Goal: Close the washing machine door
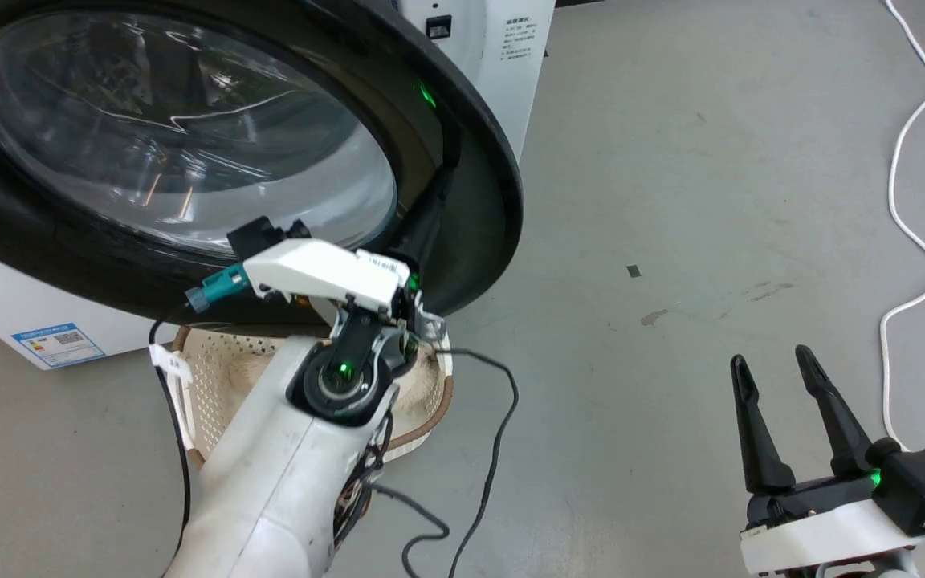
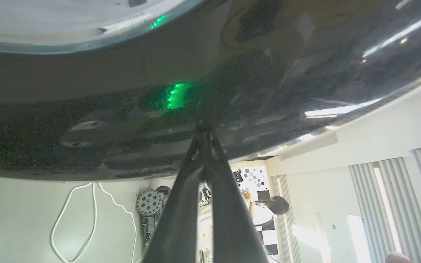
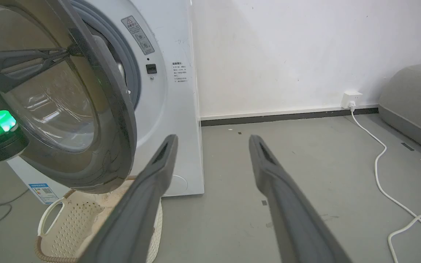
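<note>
The left gripper (image 2: 204, 133) has its two dark fingers (image 2: 181, 204) pressed together with nothing between them, their tips against the glossy black rim of the washing machine door (image 1: 189, 136). Its pale forearm (image 1: 270, 482) reaches up over a perforated cream basket (image 1: 205, 385). The right gripper (image 1: 772, 357) hangs above the grey floor (image 1: 671, 160), its fingers spread wide and empty. The round door, with bulging clear glass, stands ajar from the white washing machine (image 3: 174, 109).

washing machine door (image 3: 60, 109) open, right fingers (image 3: 148, 197) spread, basket (image 3: 64, 226) beneath
</note>
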Robot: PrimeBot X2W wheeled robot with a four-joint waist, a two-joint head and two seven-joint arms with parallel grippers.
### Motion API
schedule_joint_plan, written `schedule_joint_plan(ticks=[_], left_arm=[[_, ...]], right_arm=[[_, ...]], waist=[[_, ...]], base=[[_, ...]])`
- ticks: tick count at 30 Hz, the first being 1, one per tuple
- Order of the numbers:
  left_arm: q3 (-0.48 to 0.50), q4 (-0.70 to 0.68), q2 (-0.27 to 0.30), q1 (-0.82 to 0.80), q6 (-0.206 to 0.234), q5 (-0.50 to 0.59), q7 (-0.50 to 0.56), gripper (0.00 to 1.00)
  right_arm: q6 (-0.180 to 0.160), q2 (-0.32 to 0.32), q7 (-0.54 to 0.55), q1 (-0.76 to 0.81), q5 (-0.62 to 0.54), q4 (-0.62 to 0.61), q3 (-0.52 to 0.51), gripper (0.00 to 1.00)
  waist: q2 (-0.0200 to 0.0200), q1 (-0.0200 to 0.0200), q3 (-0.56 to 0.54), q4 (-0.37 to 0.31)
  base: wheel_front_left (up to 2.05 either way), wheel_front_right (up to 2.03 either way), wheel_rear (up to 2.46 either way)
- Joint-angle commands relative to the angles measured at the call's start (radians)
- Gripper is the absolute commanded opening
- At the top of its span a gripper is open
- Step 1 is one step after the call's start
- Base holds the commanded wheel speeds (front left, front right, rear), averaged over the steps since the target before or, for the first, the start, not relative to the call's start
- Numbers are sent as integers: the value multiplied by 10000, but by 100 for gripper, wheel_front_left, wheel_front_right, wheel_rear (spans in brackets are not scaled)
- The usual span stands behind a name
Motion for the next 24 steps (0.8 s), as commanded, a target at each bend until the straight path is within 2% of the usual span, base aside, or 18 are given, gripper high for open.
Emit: schedule_joint_plan(ticks=[1,6,12,18,24], left_arm=[[-93,207,17,-275,-114,-78,-133,0],[-574,702,17,-476,-275,-264,-298,0],[-1572,568,207,163,-411,673,-179,0],[-3094,-215,1638,1044,-434,3299,-879,0],[-3468,-1121,3099,1683,-106,5985,-2181,0]], right_arm=[[6,38,-44,-120,69,13,8,100],[6,38,-44,-96,86,16,-18,100],[6,39,-44,-5,-1,-59,-149,100],[6,39,-44,109,-160,-40,-319,100],[6,39,-44,378,-323,-58,-452,100]], waist=[[-1,0,-12,8],[-1,0,-150,320],[-1,0,-505,1094],[-1,0,-1001,2077],[-1,0,-1432,3082]], base=[[0,0,0],[0,0,0],[0,0,0],[0,0,0],[0,0,0]])
